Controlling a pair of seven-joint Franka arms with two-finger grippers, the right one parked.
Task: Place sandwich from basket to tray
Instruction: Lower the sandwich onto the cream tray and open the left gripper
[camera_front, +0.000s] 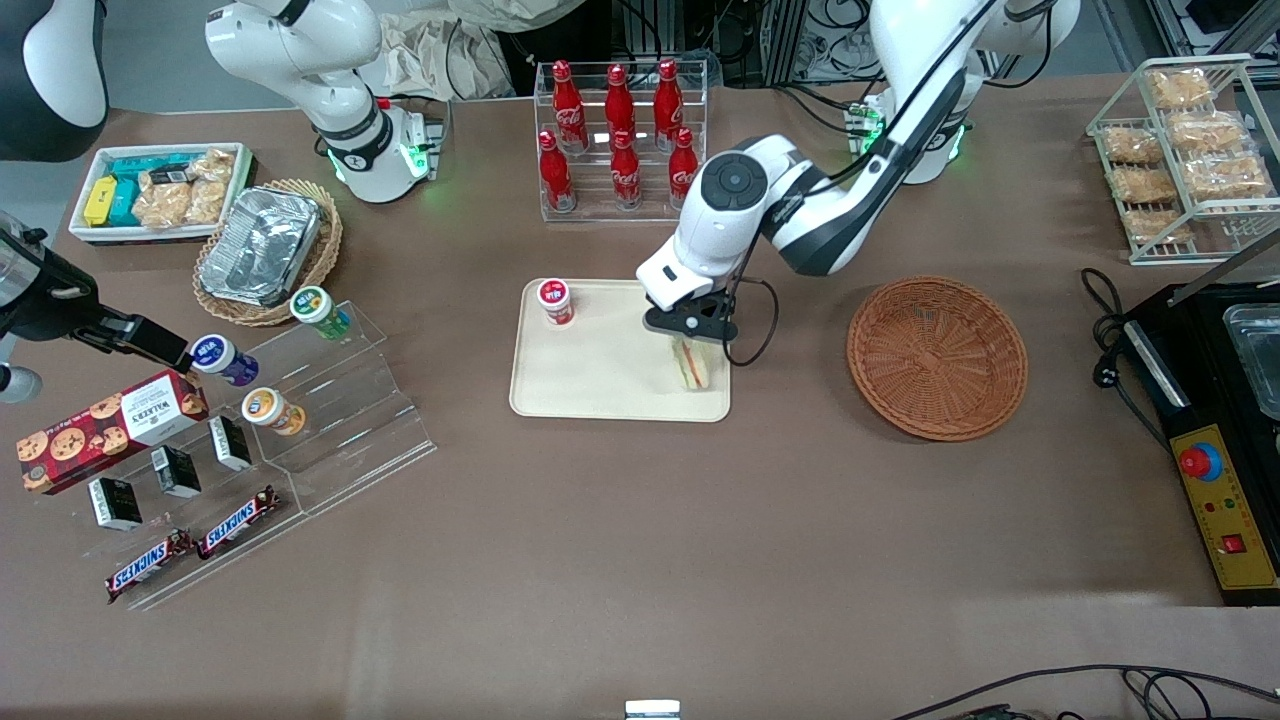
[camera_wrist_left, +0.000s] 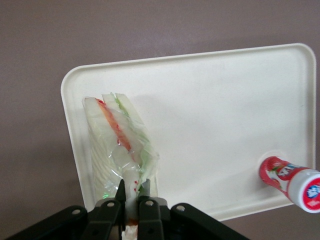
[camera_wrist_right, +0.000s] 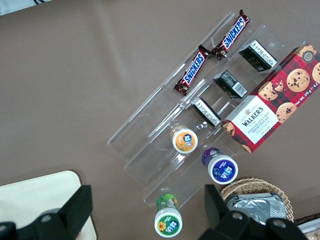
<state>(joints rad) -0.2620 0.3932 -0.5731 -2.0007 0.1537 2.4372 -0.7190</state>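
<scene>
The sandwich (camera_front: 691, 366) (camera_wrist_left: 120, 140), a clear-wrapped wedge with red and green filling, hangs above the cream tray (camera_front: 590, 385) (camera_wrist_left: 210, 125) near its corner toward the working arm's end. My gripper (camera_front: 690, 335) (camera_wrist_left: 133, 192) is directly above it, shut on the sandwich's wrapped end. The reddish-brown woven basket (camera_front: 937, 357) lies beside the tray, toward the working arm's end of the table, with nothing in it.
A red-and-white yogurt cup (camera_front: 555, 301) (camera_wrist_left: 290, 180) stands on the tray's corner toward the parked arm. A rack of red cola bottles (camera_front: 620, 140) stands farther from the camera than the tray. A clear tiered snack stand (camera_front: 300, 420) lies toward the parked arm's end.
</scene>
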